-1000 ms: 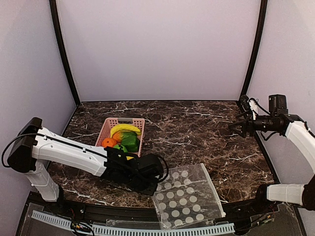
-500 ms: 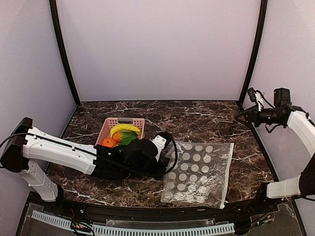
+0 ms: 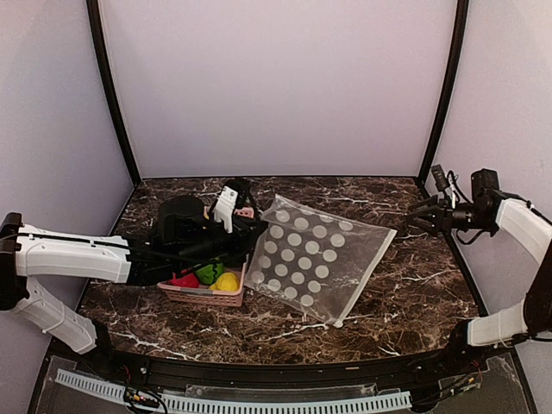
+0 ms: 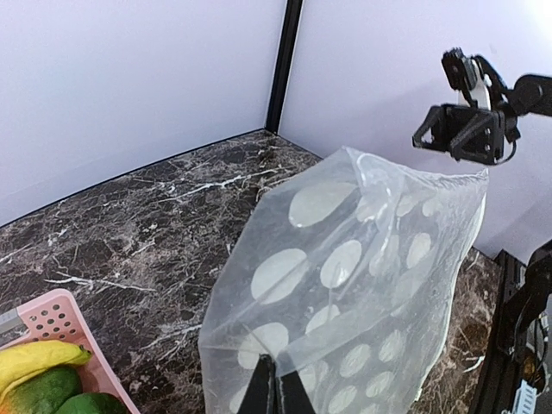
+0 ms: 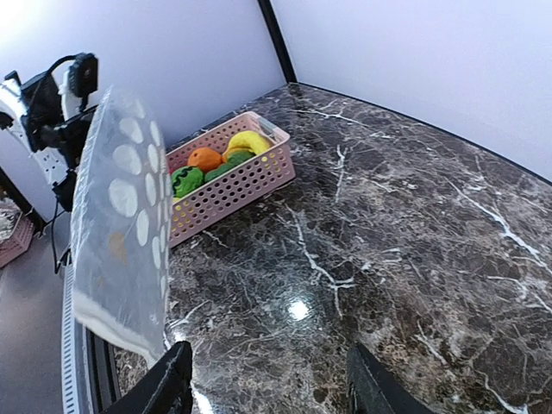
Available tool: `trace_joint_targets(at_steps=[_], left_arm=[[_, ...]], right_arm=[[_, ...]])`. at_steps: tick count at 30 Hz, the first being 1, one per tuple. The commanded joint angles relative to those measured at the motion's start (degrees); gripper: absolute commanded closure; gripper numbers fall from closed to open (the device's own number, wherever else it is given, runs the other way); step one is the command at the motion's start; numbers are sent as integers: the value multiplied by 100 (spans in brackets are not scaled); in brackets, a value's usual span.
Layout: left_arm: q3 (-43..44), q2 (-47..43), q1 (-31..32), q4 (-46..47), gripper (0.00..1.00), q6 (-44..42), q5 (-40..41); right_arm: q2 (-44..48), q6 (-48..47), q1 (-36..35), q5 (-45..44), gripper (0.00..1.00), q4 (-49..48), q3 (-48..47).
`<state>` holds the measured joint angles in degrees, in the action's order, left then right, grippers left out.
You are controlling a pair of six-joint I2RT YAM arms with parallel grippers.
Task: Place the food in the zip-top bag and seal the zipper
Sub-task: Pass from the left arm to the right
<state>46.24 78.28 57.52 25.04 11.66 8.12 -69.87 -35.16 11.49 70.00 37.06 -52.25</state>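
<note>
My left gripper is shut on one edge of the clear polka-dot zip-top bag and holds it up, slanting over the table's middle. In the left wrist view the fingertips pinch the bag. I cannot make out the zipper. The food lies in the pink basket under my left arm: a magenta-red piece, a green piece and a yellow piece. The right wrist view shows the orange, the banana and a green piece. My right gripper is open and empty, right of the bag.
The dark marble table is walled by pale panels with black corner posts. The basket stands at the left middle, beside the hanging bag.
My left arm has swung the bag from the front of the table up and back, beside the basket. My right gripper has shifted only slightly.
</note>
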Motion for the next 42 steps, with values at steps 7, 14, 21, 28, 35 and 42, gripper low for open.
trace_joint_targets(at_steps=[7, 14, 21, 28, 35, 42], left_arm=[[-226, 197, -575, 1364, 99, 1415, -727], [-73, 539, -698, 1800, 99, 1768, -1231], [51, 646, -729, 1764, 99, 1966, -1270], [92, 654, -796, 1800, 99, 2084, -1349], [0, 644, -878, 2068, 99, 2434, -1402], [140, 695, -874, 2135, 99, 2510, -1522]], right_arm=[[-22, -888, -446, 721, 44, 409, 335], [33, 624, -733, 408, 55, -1038, 303], [-251, 1132, -873, 42, 58, -1536, 299], [-693, 584, -929, 215, 52, -1088, 353], [-878, 17, -991, 257, 53, -719, 392], [-924, 481, -1727, -219, 53, -1211, 375]])
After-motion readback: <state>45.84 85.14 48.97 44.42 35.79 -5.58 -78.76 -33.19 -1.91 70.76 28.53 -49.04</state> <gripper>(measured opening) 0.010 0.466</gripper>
